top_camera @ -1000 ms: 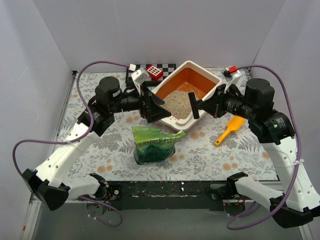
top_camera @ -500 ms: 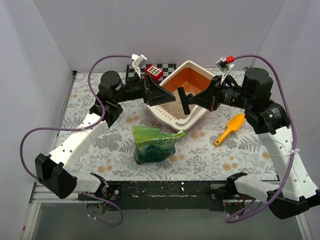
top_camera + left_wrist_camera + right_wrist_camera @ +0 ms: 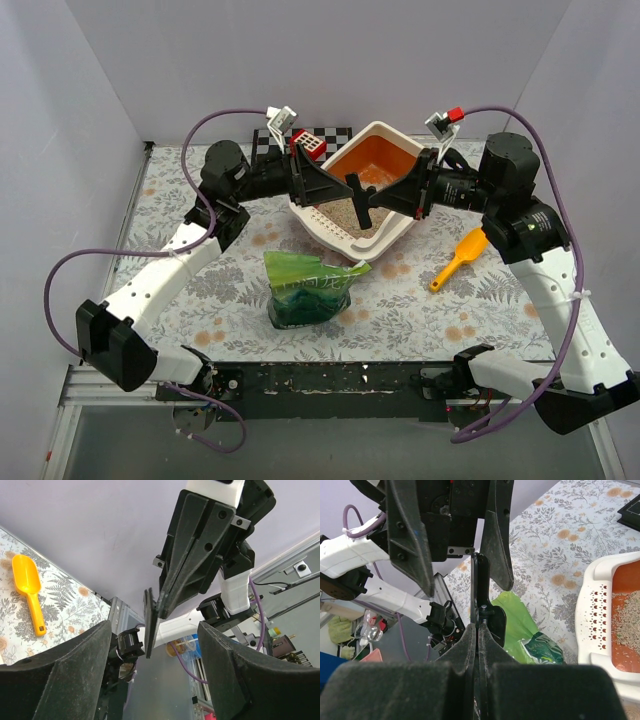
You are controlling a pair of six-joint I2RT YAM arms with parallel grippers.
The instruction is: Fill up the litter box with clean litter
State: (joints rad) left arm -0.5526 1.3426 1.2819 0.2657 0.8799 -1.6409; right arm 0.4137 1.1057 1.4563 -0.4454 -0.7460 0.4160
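Observation:
The litter box [image 3: 396,232], cream rim and orange walls, sits at the back centre of the table with clean litter [image 3: 343,211] in it. It also shows in the right wrist view, litter box [image 3: 592,630] with litter [image 3: 626,625]. My left gripper [image 3: 328,190] hangs open above the box's left rim, holding nothing. My right gripper [image 3: 385,196] faces it tip to tip, shut on a thin black clip-like piece [image 3: 476,587] that reaches between the left fingers.
A torn-open green bag [image 3: 308,290] stands in front of the box, also seen as the green bag [image 3: 535,640]. An orange scoop [image 3: 458,258] lies to the right. A checkerboard [image 3: 337,134] and a red-and-white block [image 3: 308,146] sit at the back.
Both grippers rose from the box's near rim and drew together above it. The left jaws narrowed somewhat. The right stayed shut on the black piece.

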